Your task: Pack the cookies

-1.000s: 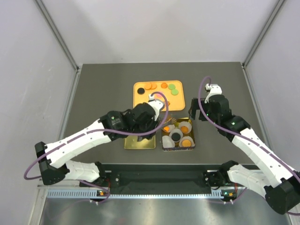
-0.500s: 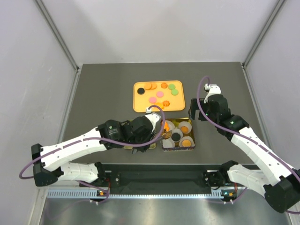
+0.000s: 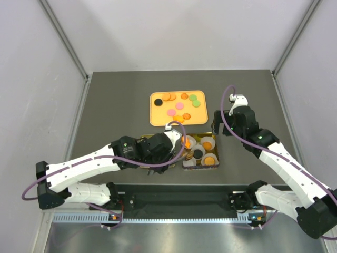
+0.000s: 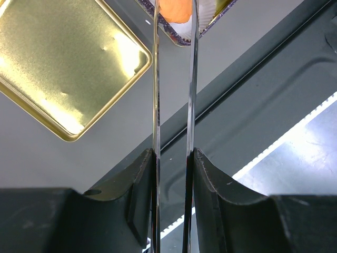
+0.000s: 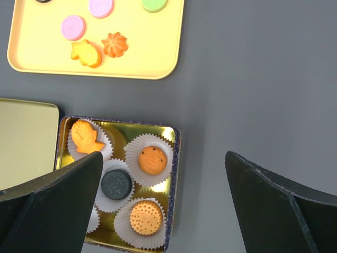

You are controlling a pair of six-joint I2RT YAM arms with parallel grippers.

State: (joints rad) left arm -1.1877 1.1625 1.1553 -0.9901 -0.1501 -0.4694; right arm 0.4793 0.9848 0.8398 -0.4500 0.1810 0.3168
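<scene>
Cookies (image 3: 179, 105) lie on the yellow tray (image 3: 158, 113): orange, pink, green and one black. The gold tin (image 3: 217, 153) holds white paper cups with an orange fish-shaped cookie (image 5: 84, 138), two round orange ones and a black one (image 5: 116, 184). My left gripper (image 3: 183, 141) reaches over the tin's left side. Its thin blades (image 4: 156, 79) stand a narrow gap apart, with an orange cookie (image 4: 176, 9) showing between them at the tips. They grip it. My right gripper (image 3: 224, 125) hangs open and empty, above and to the right of the tin.
The gold lid (image 4: 68, 63) lies flat left of the tin, mostly under my left arm in the top view (image 3: 163, 164). Grey walls enclose the table on three sides. A black rail runs along the near edge (image 3: 179, 200).
My left gripper has moved from the tray's near edge back towards me, to the tin's left side. The right arm has not moved.
</scene>
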